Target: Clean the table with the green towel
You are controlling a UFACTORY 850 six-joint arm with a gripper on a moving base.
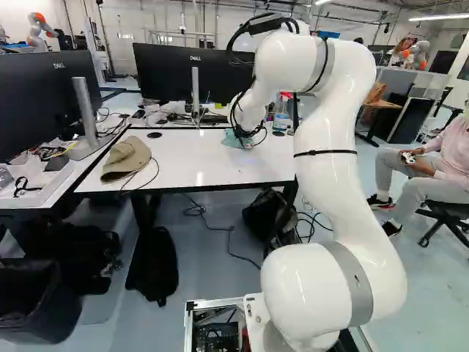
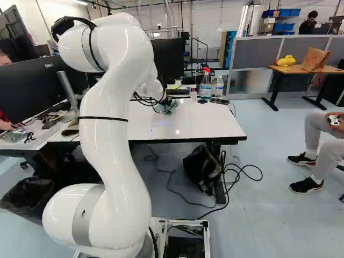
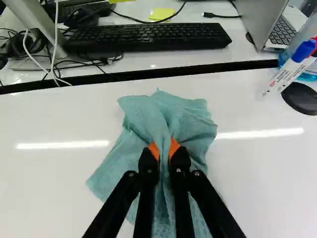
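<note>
A white table (image 1: 212,176) spanned the middle of the left base view. On its left end lay a tan cap (image 1: 126,158); a small black disc (image 1: 154,135) sat beyond it. A crumpled green towel (image 3: 185,116) lay near the far edge, right of centre. In the right base view, a spray bottle (image 2: 205,87) and a clear bottle (image 2: 219,87) stood upper right of centre.

- Ahead of me, a pale wall (image 2: 209,22) — well back.
- Below, a grey-blue floor (image 2: 279,220).
- I see grey partitions (image 2: 255,52) behind a wood-topped desk (image 2: 293,70).
- High at the right, a strip light (image 1: 438,17) — glowing.
</note>
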